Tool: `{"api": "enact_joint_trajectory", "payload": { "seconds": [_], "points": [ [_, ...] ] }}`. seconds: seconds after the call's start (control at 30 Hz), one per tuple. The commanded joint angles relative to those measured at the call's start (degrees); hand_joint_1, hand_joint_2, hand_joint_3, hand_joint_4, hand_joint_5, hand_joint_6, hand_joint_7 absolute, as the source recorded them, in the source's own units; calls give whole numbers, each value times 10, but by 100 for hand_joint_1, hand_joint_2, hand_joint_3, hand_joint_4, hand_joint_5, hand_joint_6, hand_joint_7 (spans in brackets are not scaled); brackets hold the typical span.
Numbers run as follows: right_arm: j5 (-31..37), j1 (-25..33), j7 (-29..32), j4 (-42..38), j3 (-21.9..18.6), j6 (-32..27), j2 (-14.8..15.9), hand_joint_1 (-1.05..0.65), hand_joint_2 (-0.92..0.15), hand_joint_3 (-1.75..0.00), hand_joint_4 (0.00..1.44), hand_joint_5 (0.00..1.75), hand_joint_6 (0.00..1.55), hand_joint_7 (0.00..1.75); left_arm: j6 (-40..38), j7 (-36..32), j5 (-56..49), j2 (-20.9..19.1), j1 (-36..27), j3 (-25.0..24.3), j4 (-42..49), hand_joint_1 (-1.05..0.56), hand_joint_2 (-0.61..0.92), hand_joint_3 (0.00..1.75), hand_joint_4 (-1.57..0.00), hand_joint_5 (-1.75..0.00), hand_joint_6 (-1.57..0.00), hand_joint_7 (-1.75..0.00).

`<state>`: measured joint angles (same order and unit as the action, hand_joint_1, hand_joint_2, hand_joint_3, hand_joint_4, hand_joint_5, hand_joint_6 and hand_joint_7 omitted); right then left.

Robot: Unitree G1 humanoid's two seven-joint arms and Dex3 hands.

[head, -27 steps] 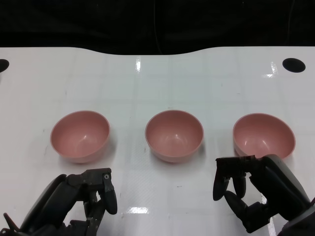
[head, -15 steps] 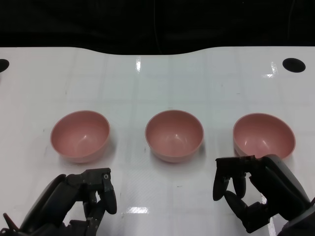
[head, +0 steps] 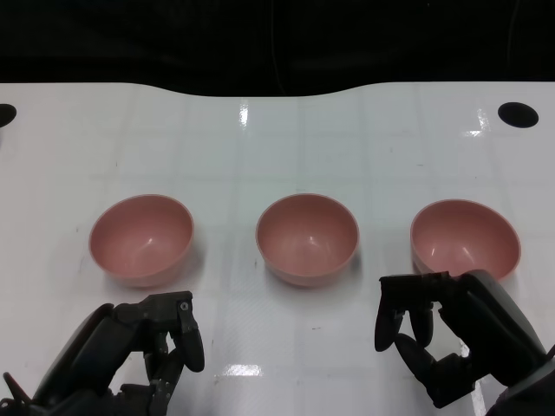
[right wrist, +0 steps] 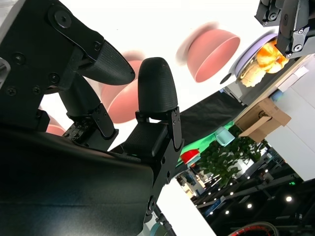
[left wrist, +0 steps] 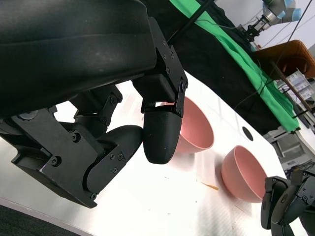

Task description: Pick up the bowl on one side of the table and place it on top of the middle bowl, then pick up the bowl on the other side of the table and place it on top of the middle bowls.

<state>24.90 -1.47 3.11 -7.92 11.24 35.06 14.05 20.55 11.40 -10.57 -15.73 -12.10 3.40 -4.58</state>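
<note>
Three pink bowls stand in a row on the white table [head: 277, 139]: the left bowl [head: 141, 240], the middle bowl [head: 307, 238] and the right bowl [head: 464, 238]. All are upright, empty and apart from each other. My left hand [head: 143, 355] hovers just in front of the left bowl, fingers loosely bent, holding nothing. My right hand [head: 447, 338] sits just in front of the right bowl, fingers bent over a gap to the thumb, also holding nothing. The left wrist view shows the left bowl [left wrist: 197, 130] past my fingers [left wrist: 160, 137] and the middle bowl [left wrist: 243, 169] beyond.
Two black round holes mark the table's far corners, one at the right [head: 518, 113] and one at the left [head: 4, 113]. A black backdrop runs behind the table's curved far edge. In the right wrist view, shelves and plants show beyond the table.
My left hand has stayed in place. The bowls and my right hand have not moved.
</note>
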Motion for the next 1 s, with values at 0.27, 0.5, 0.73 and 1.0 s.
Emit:
{"api": "enact_joint_trajectory", "payload": {
  "seconds": [0.27, 0.5, 0.73, 1.0],
  "points": [
    [47, -4, 44, 23, -17, -53, -7, -8, -33, -117, 74, 153, 84, 88, -13, 4, 5, -10, 1, -7, -9, -17, 40, 142, -89, -175, -77, -157],
    [78, -9, 58, 40, -18, -101, -5, -12, -48, -75, 61, 137, 76, 58, -10, 5, 7, -10, 4, -7, -8, -16, 40, 142, -89, -175, -77, -157],
    [109, -14, 68, 49, -16, -131, 1, -15, -59, -51, 54, 136, 72, 49, -11, 5, 8, -9, 7, -6, -6, -15, 40, 142, -89, -175, -77, -156],
    [215, -23, 52, 104, -7, -251, 16, -49, -89, -3, 18, 76, 43, 14, -12, 4, 7, -9, 12, -5, -2, -16, 40, 142, -90, -175, -77, -157]
  ]
}}
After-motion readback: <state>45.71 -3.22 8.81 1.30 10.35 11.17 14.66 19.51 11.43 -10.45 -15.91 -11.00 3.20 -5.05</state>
